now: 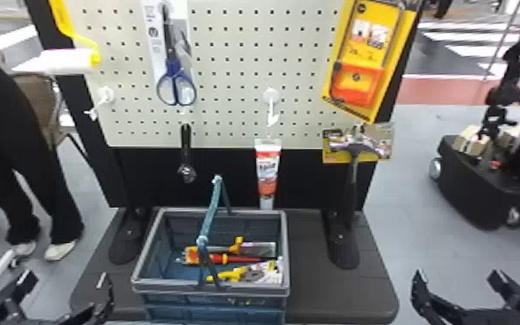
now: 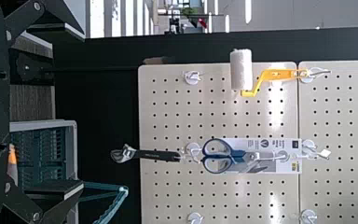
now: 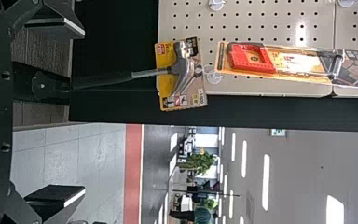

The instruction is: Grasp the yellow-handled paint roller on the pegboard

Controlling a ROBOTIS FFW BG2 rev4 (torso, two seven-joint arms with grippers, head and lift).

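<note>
The left claw (image 1: 56, 300) and the right claw (image 1: 462, 290) hang low at the near corners of the worktop (image 1: 337, 294), both released, fingers spread wide and holding nothing. Between them sits a blue-grey basket (image 1: 209, 287) with its teal grip (image 1: 209, 211) standing up; red- and yellow-handled tools (image 1: 224, 259) lie inside. Behind it rises the pegboard (image 1: 237, 65). The paint roller (image 1: 62, 60) hangs at the board's upper left corner, well apart from both claws. Scissors (image 1: 176, 82), a wrench (image 1: 185, 151), a tube (image 1: 267, 173), a hammer (image 1: 354, 147) and a packaged saw (image 1: 367, 56) hang to its right.
</note>
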